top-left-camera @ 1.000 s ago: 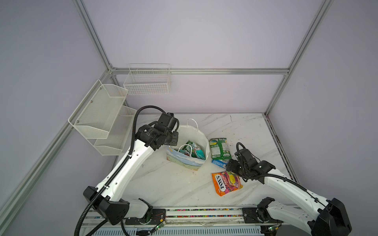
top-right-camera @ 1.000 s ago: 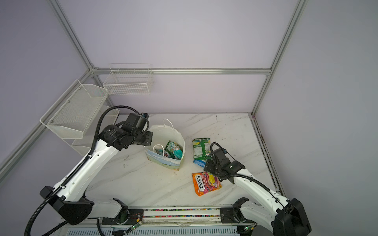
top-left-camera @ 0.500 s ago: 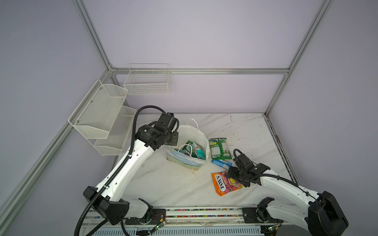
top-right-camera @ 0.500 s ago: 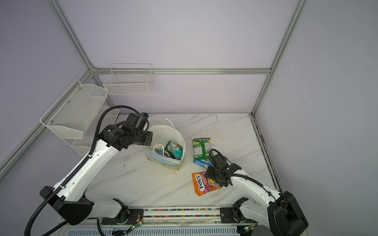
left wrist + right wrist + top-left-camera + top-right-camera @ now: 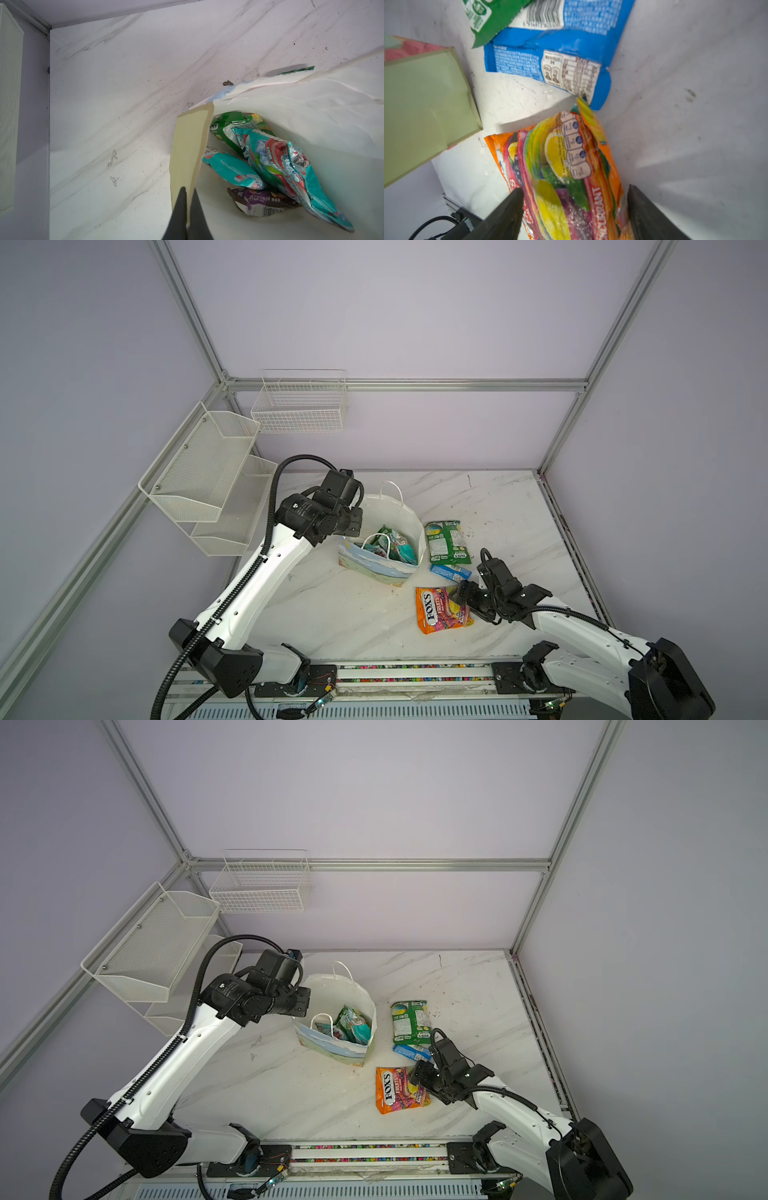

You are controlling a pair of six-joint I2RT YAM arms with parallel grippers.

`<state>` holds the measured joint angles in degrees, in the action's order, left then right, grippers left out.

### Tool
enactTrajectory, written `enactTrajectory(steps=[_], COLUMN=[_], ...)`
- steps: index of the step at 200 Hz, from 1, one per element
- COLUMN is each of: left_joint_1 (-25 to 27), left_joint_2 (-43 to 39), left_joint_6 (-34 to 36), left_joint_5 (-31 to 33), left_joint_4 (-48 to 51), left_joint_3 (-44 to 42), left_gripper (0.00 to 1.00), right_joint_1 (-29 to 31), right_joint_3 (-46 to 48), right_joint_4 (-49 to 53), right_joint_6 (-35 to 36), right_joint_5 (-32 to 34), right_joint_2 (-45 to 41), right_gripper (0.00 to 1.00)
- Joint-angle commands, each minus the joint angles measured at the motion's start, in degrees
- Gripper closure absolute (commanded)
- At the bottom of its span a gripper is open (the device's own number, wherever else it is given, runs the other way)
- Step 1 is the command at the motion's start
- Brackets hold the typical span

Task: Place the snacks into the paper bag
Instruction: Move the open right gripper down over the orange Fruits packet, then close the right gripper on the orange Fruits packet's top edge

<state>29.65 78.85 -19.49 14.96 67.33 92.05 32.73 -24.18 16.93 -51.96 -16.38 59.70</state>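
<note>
Nearest you, your right gripper (image 5: 458,594) was low over the marble table (image 5: 332,614). Its two fingers (image 5: 508,212) stood apart, one just off the edge of and one over the one orange FOX'S bag (image 5: 440,610), which lay flat. In the right wrist view one finger was over the packet and the other sat just beside its right edge. You had no firm hold on it that the views could confirm.

Just beyond the orange bag lay one small blue packet (image 5: 449,571), one corner touching it. One green bag (image 5: 446,541) lay beyond that, its end overlapping the blue packet. That made three snacks on the table, all to the right of the paper bag (image 5: 382,568).

The paper bag stood upright near the middle of the table, mouth open. The left wrist view showed four snacks inside: two teal bags (image 5: 232,172) (image 5: 291,166), one green packet (image 5: 228,128) under them and one dark wrapper (image 5: 264,201) at the bottom.

Your left gripper (image 5: 188,199) was at the bag's left rim, its jaws pinched closed on the edge of the bag's wall, holding the mouth open.

Farthest off, two mesh baskets (image 5: 208,464) (image 5: 232,522) hung on the left wall and one wire basket (image 5: 299,410) on the back wall.
</note>
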Motion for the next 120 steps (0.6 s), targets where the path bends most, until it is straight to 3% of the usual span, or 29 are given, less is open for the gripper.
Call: enactTrajectory(steps=[1, 57, 99, 120], left_joint_1=[-0.03, -0.03, -0.03, -0.03], left_joint_2=[-1.59, -1.85, -1.93, -1.9], left_joint_6=[0.15, 0.08, 0.06, 0.06], left_joint_5=[-0.42, -0.29, -0.33, -0.28], left_joint_4=[-1.63, -1.66, -1.6, -1.67], left_joint_3=[1.28, 0.98, 1.03, 1.02], left_gripper=[1.0, 1.0, 1.0, 1.0], right_joint_1=[-0.04, -0.03, -0.04, -0.03], right_joint_3=[2.05, 3.28, 3.78, 3.73], right_joint_4=[-3.63, -5.1, -5.77, -5.35], right_joint_6=[-2.32, -2.09, -1.65, -1.5], right_joint_5=[-1.09, 1.47, 2.34, 2.36], right_joint_2=[0.66, 2.61, 3.46, 2.1], right_gripper=[0.31, 0.42, 0.7, 0.79])
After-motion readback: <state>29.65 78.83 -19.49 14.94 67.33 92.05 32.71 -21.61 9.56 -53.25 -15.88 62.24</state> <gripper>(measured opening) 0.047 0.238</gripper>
